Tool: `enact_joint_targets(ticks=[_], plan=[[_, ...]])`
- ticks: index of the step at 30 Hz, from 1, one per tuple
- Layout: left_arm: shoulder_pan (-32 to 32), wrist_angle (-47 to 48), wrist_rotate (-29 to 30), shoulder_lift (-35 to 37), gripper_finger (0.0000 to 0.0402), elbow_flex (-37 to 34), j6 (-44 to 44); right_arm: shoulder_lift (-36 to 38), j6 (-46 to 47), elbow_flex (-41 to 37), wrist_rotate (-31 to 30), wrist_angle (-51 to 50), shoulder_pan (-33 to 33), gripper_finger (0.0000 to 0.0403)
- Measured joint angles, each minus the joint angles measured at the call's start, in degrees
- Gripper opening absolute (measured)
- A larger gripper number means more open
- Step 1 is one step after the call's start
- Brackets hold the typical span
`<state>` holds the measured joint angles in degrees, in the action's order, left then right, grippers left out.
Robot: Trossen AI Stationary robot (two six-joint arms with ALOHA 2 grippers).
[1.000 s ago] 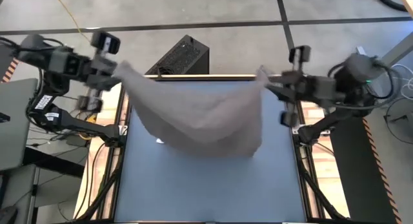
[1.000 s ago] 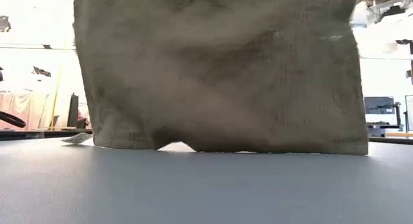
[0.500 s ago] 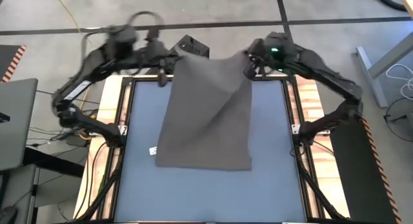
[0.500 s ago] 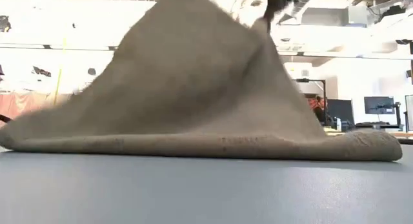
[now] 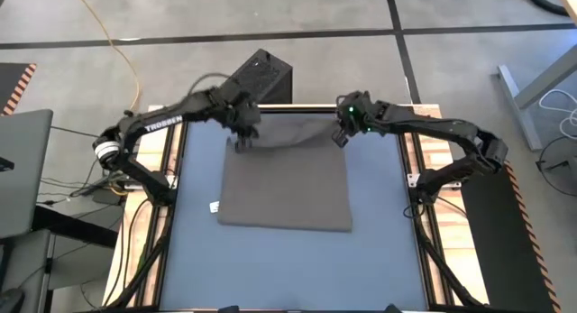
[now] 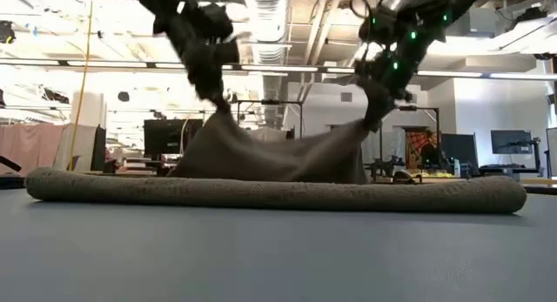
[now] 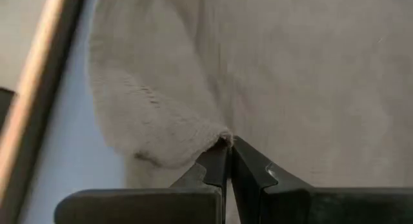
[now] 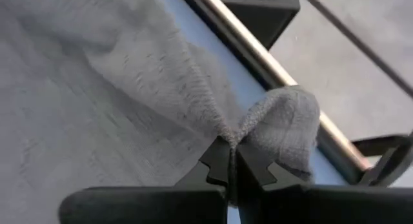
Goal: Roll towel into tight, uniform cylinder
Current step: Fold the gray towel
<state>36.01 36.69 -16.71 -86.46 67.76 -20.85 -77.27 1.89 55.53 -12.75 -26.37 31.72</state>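
Observation:
The taupe towel lies spread flat on the blue-grey table. Its near edge rests on the table as a thick hem. A small white tag sticks out at the near left corner. My left gripper is shut on the far left corner. My right gripper is shut on the far right corner. Both far corners are raised a little above the table, and the far edge sags between them. My left gripper pinches the towel's far left corner between its two fingertips, slanting down from the far left. The cloth bunches at the tips and slopes from there down to the table. My right gripper pinches the towel's far right corner between its two fingertips, slanting down from the far right. A flap of the corner folds over beside the tips. The cloth slopes from the pinch down to the table.
A black box stands on the floor just beyond the table's far edge. Metal rails run along the table's left and right sides. Bare tabletop lies near the front edge.
Both grippers have come down steeply and moved in toward each other over the table's far part, staying shut on the corners. The towel, which hung high as a curtain, has been laid out flat; its near edge settled first, and only the far edge stays raised.

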Motion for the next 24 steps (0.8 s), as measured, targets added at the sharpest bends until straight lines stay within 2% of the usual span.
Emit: enact_joint_targets(ticks=[4, 7, 12, 18, 24], plan=[[0.3, -8.6, 0.9, 0.0, 0.0, -8.6, 1.4, -1.4, 3.6, -2.5, -0.2, 3.0, -0.2, 0.0042], [1.0, -11.9, 2.1, 0.0, 0.0, -10.8, 2.2, -2.9, 5.2, -2.3, 0.8, 2.1, -0.2, 0.0059], [2.0, -14.1, 5.5, 0.0, 0.0, -10.4, 5.1, -3.5, 5.2, 1.6, 0.9, -2.7, -0.2, 0.0108], [2.8, -15.7, 5.5, 0.1, 0.0, -9.3, 5.6, -1.3, 5.2, 9.5, 0.8, -11.8, -1.1, 0.0168], [4.1, -15.8, 7.0, 0.1, 0.0, -9.3, 5.7, 1.7, 5.7, 12.2, 0.4, -14.8, -4.0, 0.0192]])
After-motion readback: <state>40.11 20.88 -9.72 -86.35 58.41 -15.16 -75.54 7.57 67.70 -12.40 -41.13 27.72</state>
